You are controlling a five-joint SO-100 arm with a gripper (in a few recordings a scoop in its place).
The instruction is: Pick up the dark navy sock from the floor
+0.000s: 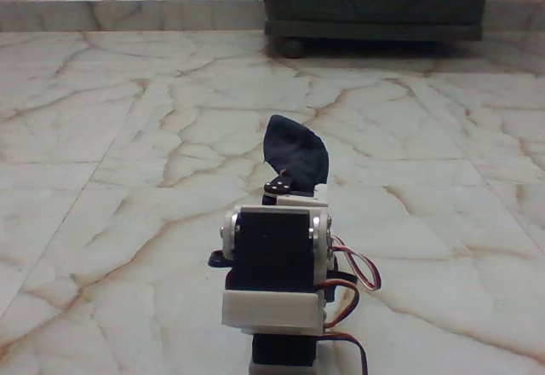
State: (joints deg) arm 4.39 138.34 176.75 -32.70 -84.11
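The dark navy sock (295,155) shows as a bunched dark patch just beyond the top of my arm (272,260), against the floor (128,153) of cream marble tiles with reddish veins. The camera sits behind the arm, so its white and black servo blocks cover the sock's lower edge. A small black part of the gripper (282,187) pokes up right at the sock's lower left. The fingertips are hidden behind the arm and the sock. Whether the sock lies flat on the floor or is lifted off it cannot be told.
A dark wooden cabinet (375,0) on round feet stands at the back right against the wall. Red, black and white cables (356,274) loop out on the arm's right side. Open tiles stretch left and right of the arm.
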